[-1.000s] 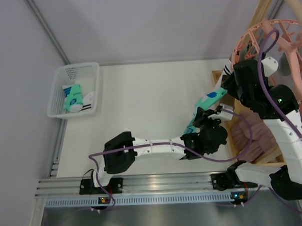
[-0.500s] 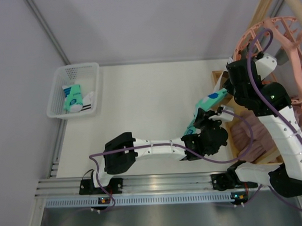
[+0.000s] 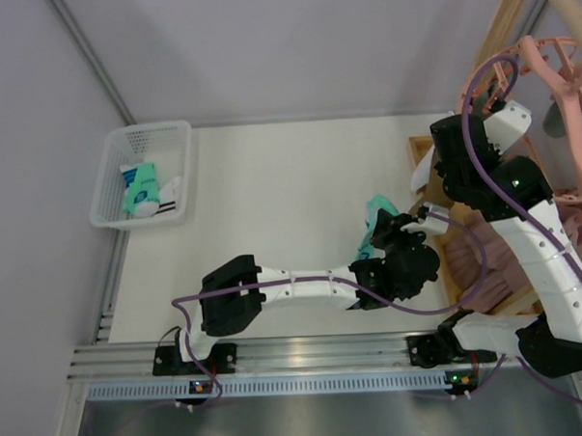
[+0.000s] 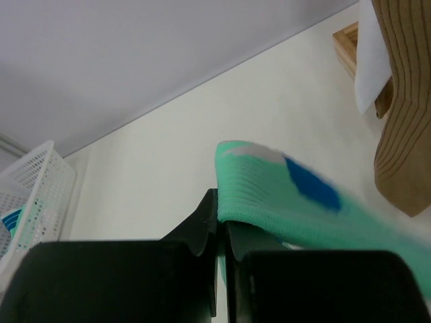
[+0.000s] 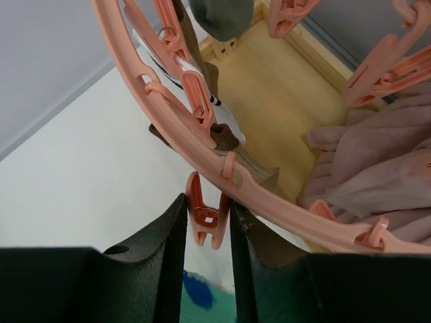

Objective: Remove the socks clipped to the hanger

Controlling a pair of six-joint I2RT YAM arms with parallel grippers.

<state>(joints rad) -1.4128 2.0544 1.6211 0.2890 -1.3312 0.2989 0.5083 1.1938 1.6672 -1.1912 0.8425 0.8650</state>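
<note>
My left gripper (image 3: 388,235) is shut on one end of a mint-green sock (image 3: 373,219) with blue and white patches. The sock hangs free over the table and folds over the fingers in the left wrist view (image 4: 269,195). My right gripper (image 3: 444,173) is up at the salmon-pink hanger (image 3: 555,62). In the right wrist view its jaws (image 5: 205,208) squeeze a dangling clip (image 5: 205,219) under the ring (image 5: 256,199); that clip holds nothing. A white sock with dark stripes (image 5: 225,124) and a brown sock (image 5: 225,141) stay clipped to the ring.
A white basket (image 3: 110,173) at the far left holds a mint-green sock and a white striped sock (image 3: 140,191). A wooden frame (image 3: 514,15) with a wooden base (image 5: 283,87) stands at the right, with mauve cloth (image 3: 486,267) lying in it.
The mint-green sock's upper end has come out of the clip and dropped towards my left gripper. My right arm turned a little with the clip, and the hanger swung.
</note>
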